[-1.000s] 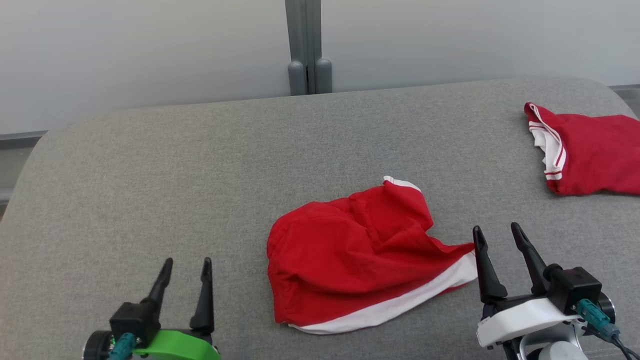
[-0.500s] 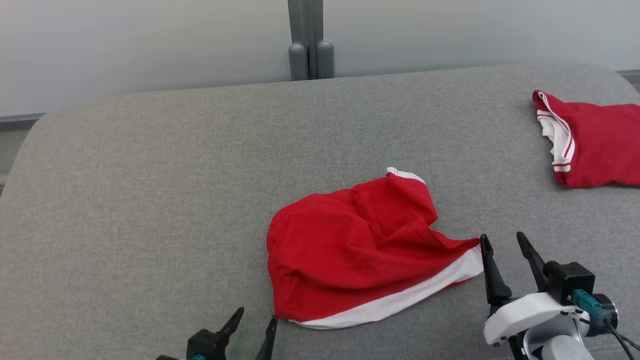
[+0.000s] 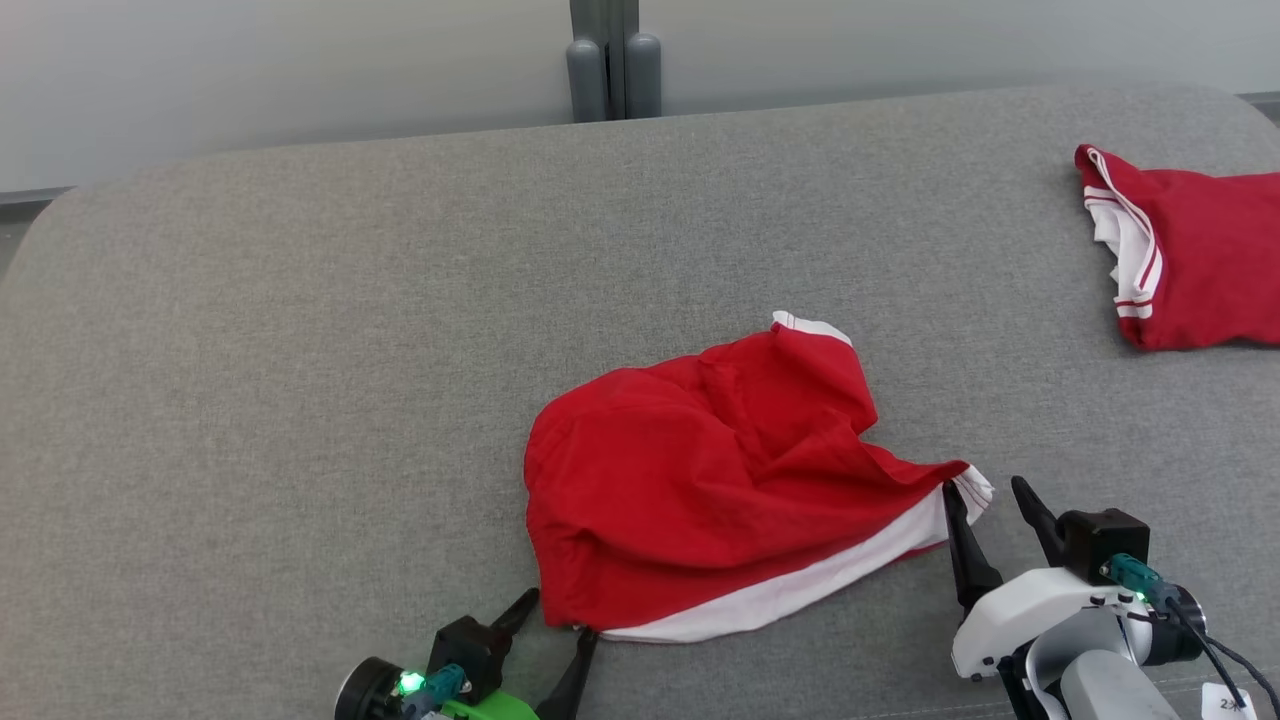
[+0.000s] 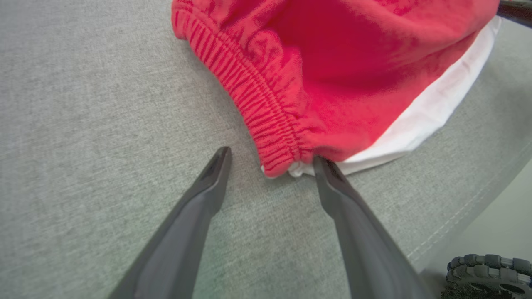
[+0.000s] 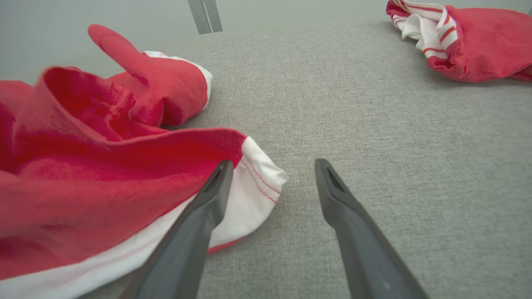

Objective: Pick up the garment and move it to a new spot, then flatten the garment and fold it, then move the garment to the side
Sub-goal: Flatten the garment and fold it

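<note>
Low down, left gripper and right gripper, both spread wide, flank the garment.

We take this for a robotics lab or test bay: grey cloth-covered worktop w/ rounded corners, plain pale partition panels right behind it, joined by a grey post.

A wide grey fabric-covered table top with rounded far corners spreads across the foreground under soft, even light. Behind it stands a plain pale wall, split by a grey upright post, with a dark skirting strip along its foot.
</note>
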